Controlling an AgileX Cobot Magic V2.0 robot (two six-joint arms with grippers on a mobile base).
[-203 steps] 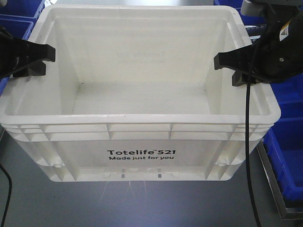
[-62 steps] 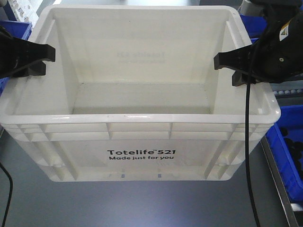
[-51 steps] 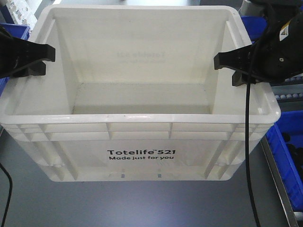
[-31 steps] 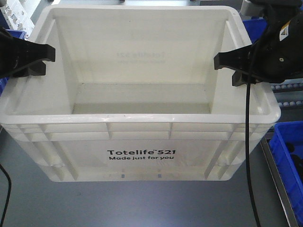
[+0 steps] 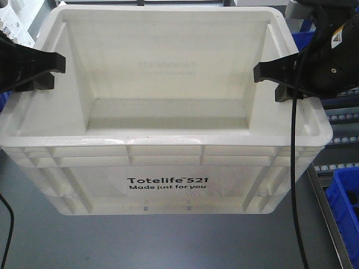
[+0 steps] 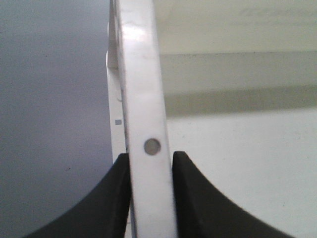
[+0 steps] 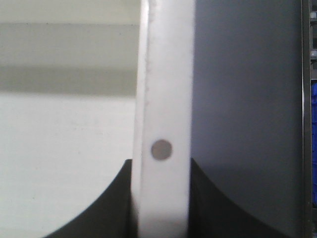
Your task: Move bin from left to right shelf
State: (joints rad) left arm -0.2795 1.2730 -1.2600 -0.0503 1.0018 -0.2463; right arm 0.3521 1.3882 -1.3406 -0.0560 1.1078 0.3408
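One bin (image 5: 168, 159), two claws (image 5: 47, 73) (image 5: 274, 83)

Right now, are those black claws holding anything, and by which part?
Yes, the white bin, by its top rim. The left claw pinches the rim of the left side wall, the right claw the rim of the right side wall.

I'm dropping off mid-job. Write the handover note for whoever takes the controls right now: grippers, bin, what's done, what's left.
Left gripper: shut on the bin at its left rim, one finger on each side of the wall.
Right gripper: shut on the right rim likewise.
The bin is empty and level between both arms, above a grey surface. A blue bin sits at lower right.
Done: both grips made. The surroundings have shifted past over the last seconds, so the transfer is under way.
Left: reach the right shelf, set down, open both grippers.
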